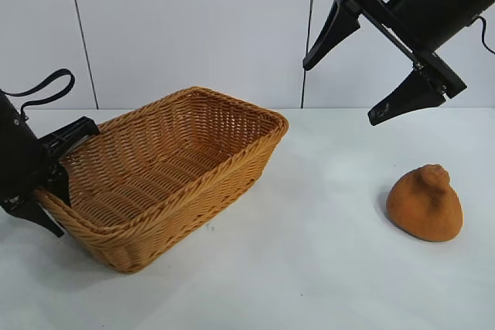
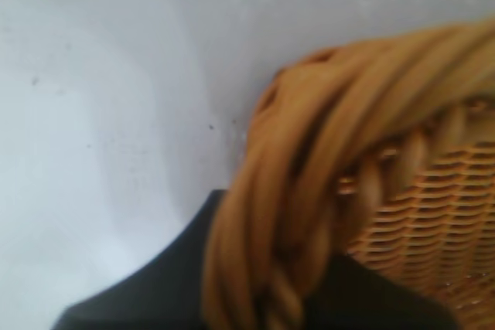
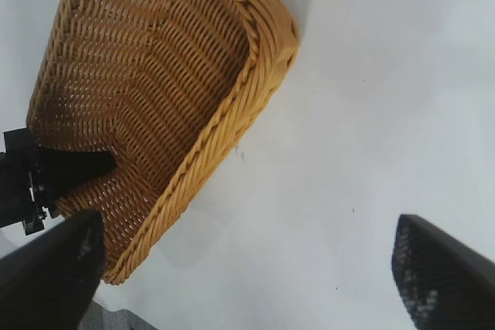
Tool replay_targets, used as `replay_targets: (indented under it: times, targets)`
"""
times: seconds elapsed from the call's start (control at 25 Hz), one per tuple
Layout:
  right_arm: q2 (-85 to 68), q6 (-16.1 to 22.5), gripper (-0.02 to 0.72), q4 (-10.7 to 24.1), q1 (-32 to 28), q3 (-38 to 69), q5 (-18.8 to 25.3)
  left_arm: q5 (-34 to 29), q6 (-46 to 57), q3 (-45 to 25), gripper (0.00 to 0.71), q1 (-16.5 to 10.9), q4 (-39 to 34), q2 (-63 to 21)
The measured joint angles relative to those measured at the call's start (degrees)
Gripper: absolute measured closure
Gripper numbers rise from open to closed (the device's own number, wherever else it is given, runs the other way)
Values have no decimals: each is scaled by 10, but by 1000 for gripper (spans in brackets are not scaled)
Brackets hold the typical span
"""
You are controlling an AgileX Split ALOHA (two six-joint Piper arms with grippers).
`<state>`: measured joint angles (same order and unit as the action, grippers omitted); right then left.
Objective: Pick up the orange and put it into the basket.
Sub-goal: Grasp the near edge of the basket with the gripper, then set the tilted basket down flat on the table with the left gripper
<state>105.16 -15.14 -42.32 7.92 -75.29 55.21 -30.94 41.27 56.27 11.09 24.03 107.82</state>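
Straddling the basket (image 2: 309, 191) rim, left gripper (image 2: 267, 299) clamps it; only outside shows orange (image 1: 425, 203), right gripper (image 1: 363, 63) wide.

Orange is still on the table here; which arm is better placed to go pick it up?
Likely the right. The right gripper hangs open above the table, near the orange. The left gripper is at the left end of the basket, clamped on its rim.
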Motion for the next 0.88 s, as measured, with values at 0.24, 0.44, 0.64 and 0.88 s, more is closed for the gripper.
replay_targets:
  times: [0.24,0.44,0.64,0.88]
  targets:
    - [0,0,10,0,0,0,0,-70,-37,96,616,-7,-7,6]
    - [0,0,10,0,0,0,2,-157,-154,204,616,-22,-11,42]
    - [0,0,10,0,0,0,14,-253,-269,306,616,-22,-15,92]
    - [0,0,10,0,0,0,17,-317,-343,361,616,-21,-20,121]
